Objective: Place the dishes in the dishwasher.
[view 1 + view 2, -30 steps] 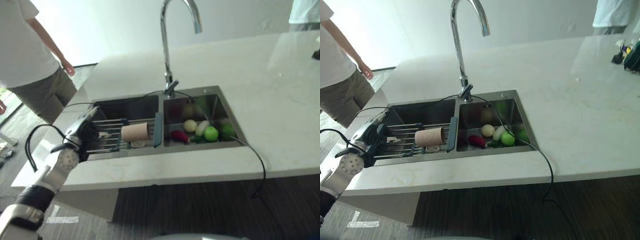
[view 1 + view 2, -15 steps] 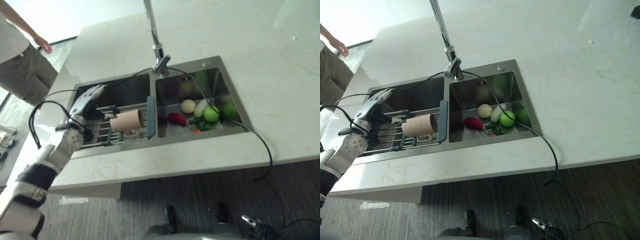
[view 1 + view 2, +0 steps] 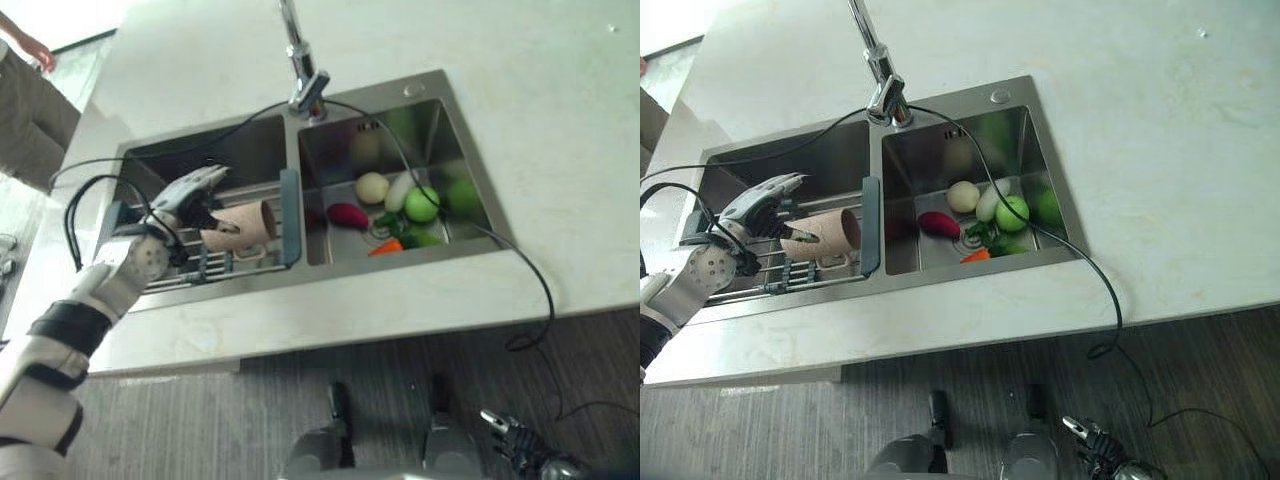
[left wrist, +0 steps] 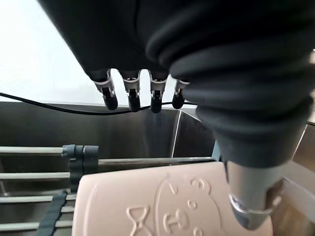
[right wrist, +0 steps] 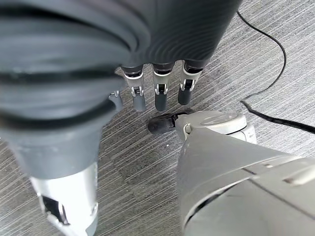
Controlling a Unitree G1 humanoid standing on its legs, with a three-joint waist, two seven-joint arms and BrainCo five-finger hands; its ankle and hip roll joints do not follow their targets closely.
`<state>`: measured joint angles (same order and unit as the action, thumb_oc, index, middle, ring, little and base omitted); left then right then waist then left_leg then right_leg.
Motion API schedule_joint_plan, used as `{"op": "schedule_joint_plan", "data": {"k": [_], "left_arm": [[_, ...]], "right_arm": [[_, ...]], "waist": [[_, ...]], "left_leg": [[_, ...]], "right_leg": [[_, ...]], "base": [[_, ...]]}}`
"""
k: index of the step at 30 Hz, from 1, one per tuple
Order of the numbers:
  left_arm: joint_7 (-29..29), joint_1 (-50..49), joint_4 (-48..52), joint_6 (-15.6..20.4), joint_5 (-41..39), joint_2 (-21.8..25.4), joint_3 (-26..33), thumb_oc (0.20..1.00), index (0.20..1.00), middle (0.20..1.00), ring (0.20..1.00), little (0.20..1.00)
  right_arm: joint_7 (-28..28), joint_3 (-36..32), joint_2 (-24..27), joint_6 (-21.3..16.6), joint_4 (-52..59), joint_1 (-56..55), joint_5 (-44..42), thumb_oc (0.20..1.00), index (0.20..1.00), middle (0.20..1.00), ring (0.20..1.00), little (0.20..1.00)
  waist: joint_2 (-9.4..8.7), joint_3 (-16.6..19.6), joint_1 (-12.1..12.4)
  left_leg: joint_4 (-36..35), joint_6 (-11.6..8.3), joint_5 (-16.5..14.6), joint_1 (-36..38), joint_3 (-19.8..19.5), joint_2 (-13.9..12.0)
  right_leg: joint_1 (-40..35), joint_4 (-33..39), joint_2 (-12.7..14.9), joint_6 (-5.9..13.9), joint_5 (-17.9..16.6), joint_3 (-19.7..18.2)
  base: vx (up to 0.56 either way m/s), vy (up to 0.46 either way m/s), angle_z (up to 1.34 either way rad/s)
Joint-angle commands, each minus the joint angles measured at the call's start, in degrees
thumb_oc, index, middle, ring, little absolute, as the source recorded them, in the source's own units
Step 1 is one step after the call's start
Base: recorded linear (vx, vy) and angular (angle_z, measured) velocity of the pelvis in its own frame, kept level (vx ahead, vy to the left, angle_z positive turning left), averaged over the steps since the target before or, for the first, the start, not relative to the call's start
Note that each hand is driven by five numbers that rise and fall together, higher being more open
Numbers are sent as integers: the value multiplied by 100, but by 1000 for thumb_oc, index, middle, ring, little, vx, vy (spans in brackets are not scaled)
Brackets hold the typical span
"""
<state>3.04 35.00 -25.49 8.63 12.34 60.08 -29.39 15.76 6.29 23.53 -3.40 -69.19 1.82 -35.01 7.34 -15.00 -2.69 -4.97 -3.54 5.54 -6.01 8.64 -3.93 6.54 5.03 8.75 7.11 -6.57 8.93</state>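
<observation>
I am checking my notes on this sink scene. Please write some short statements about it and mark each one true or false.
1. The pink cup lies on its side on the rack over the left basin. True.
2. The left hand is closed around the cup. False: its fingers are straight, above the cup.
3. The vegetables lie in the right basin. True.
4. The right hand rests on the counter. False: it hangs low, over the floor.
5. The tap stands at the sink's near edge. False: it is at the far edge.

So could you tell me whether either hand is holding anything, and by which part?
Nothing is held. The left hand hovers open over the pink cup on the sink rack; the right hand hangs open near the floor.
</observation>
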Motion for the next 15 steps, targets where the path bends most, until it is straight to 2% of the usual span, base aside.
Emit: {"op": "schedule_joint_plan", "data": {"k": [1,10,15], "left_arm": [[-307,688,-287,-59,-356,533,85,1000,1000,1000,1000,1000],[-962,967,-221,-304,-509,704,-110,1000,1000,1000,1000,1000],[-1085,942,-103,-479,-500,812,-71,1000,1000,1000,1000,1000]], "right_arm": [[31,184,26,-132,30,132,-281,1000,1000,1000,1000,1000],[58,181,43,-194,28,262,-410,1000,1000,1000,1000,1000],[50,170,32,-200,43,287,-489,1000,1000,1000,1000,1000]], "waist": [[-241,-73,-72],[-243,-182,7],[-237,-208,72]], "left_leg": [[-3,247,-114,-60,-143,495],[-3,235,-85,-138,-157,495],[-3,240,-79,-167,-189,507]], "right_leg": [[107,-30,145,246,-371,-250],[167,-37,178,271,-407,-156],[178,-35,195,278,-412,-118]], "base": [[-41,-6,1],[-3,-8,2],[-1,-5,2]]}}
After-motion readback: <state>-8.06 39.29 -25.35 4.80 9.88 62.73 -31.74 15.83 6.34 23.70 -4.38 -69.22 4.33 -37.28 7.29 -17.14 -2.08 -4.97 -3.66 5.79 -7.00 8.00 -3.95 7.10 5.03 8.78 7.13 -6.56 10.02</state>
